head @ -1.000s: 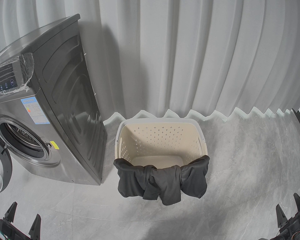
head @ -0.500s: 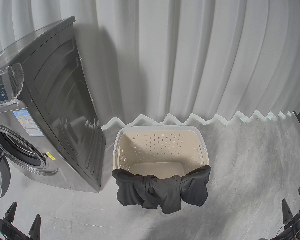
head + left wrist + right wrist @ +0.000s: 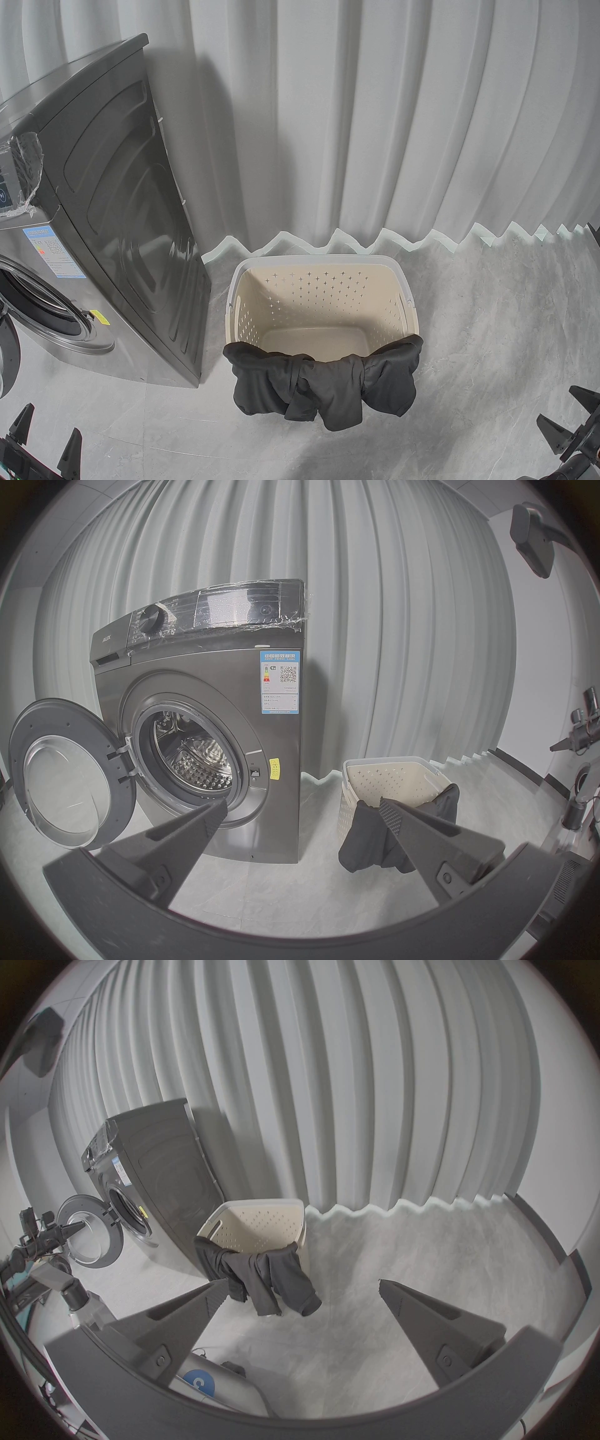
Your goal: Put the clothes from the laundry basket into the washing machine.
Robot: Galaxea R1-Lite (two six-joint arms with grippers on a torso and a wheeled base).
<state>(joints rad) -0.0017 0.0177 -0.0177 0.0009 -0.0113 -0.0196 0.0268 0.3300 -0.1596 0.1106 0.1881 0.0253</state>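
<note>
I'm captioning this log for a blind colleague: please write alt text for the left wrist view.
A grey front-loading washing machine stands with its round door swung open. Beside it on the floor, a cream laundry basket has dark clothes draped over its near rim; the open left gripper frames the foreground.

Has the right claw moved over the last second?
Yes. The right claw has swung round: its tips pointed up at the curtain before and now point toward the laundry basket.
</note>
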